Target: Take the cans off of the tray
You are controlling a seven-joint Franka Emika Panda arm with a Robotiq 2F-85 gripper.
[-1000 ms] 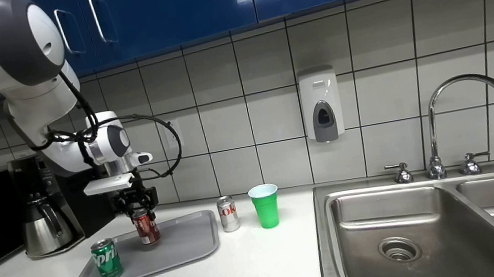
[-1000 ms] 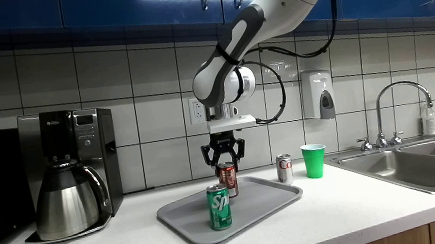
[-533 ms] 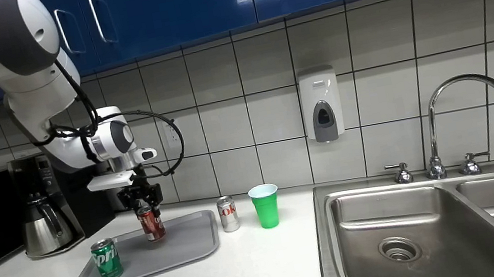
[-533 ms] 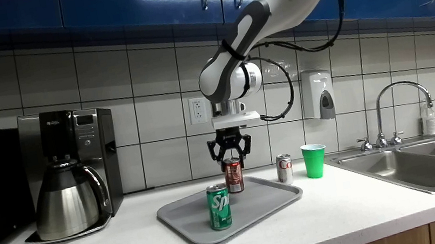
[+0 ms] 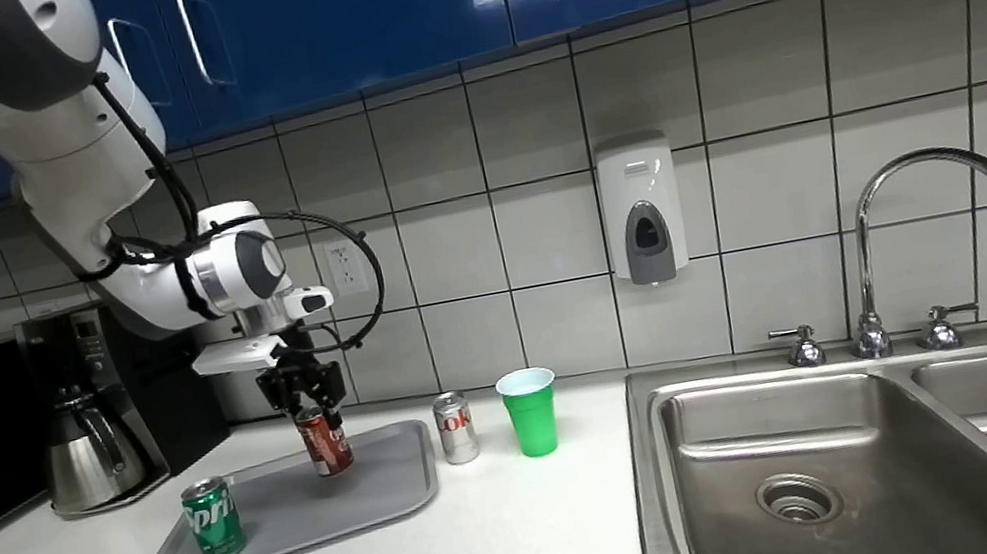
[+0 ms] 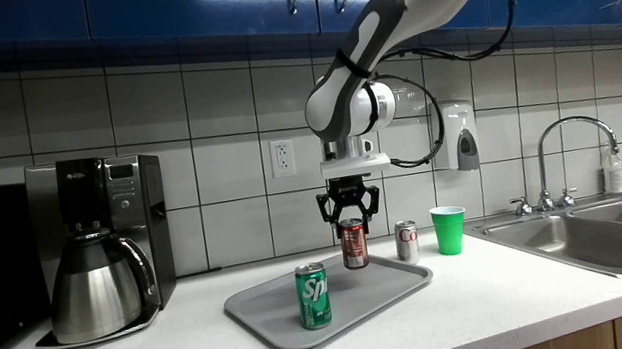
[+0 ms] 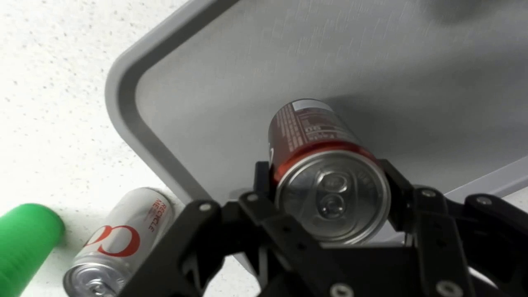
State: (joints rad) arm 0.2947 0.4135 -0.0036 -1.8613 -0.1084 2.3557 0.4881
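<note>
My gripper (image 6: 353, 231) is shut on the dark red can (image 6: 354, 251), with a finger on each side of its top end. In the wrist view the can (image 7: 313, 128) points lid-first at the camera between the fingers. It appears held a little above the grey tray (image 6: 365, 302), slightly tilted in an exterior view (image 5: 326, 446). The green can (image 6: 314, 299) stands upright on the tray near its front corner; it is out of the wrist view. The silvery can (image 6: 407, 242) stands upright on the counter just beyond the tray's rim, also in the wrist view (image 7: 128, 235).
A green plastic cup (image 6: 450, 231) stands on the counter beside the silvery can. The steel sink (image 5: 668, 490) is beyond the cup. A coffee maker (image 6: 96, 282) stands at the tray's other side. The tiled wall (image 5: 474, 341) is behind; blue cabinets (image 5: 366, 15) hang above.
My gripper and the dark red can have moved right in both exterior views and slightly up, toward the silvery can. The green can, silvery can and tray have stayed put.
</note>
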